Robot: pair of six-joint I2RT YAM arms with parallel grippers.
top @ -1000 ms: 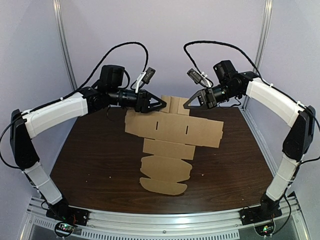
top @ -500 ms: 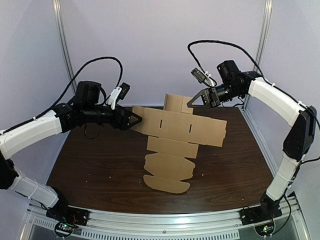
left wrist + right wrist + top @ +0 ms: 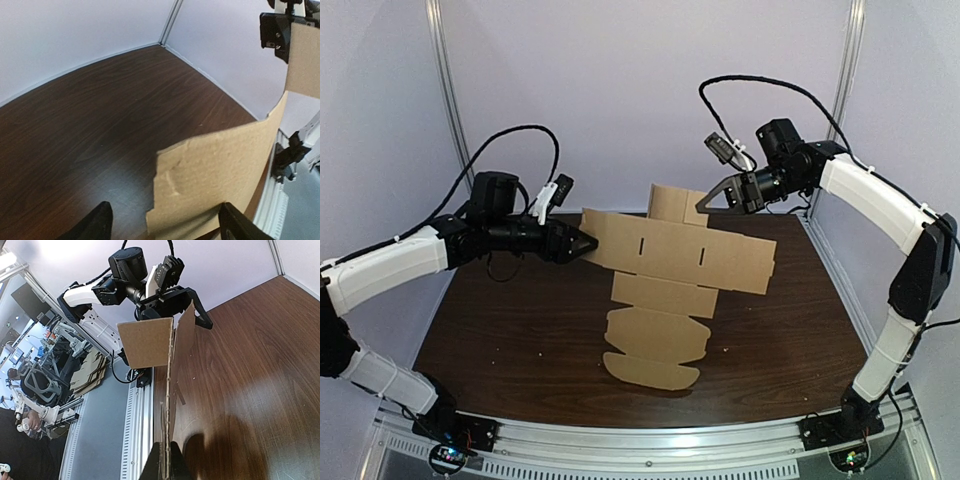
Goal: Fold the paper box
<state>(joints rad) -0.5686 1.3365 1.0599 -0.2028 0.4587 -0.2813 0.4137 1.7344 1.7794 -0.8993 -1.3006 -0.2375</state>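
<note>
The paper box is a flat brown cardboard blank (image 3: 670, 255), hanging tilted with its lower rounded flaps resting on the table. My right gripper (image 3: 705, 203) is shut on the blank's upper flap. In the right wrist view its fingers (image 3: 165, 462) pinch the cardboard edge-on (image 3: 150, 342). My left gripper (image 3: 583, 243) sits at the left end of the blank's wide panel. The left wrist view shows it open (image 3: 165, 217), with the panel's torn-looking corner (image 3: 215, 185) between the spread fingers, touching neither that I can see.
The dark wooden table (image 3: 500, 330) is boxed in by pale walls and metal posts, with an aluminium rail (image 3: 650, 440) at the near edge. Beyond the rail, the right wrist view shows a stack of spare cardboard blanks (image 3: 90, 372).
My left arm has drawn back leftward and lower, from the blank's top flap to the left end of the wide panel. The right gripper raised the blank slightly and shifted it right.
</note>
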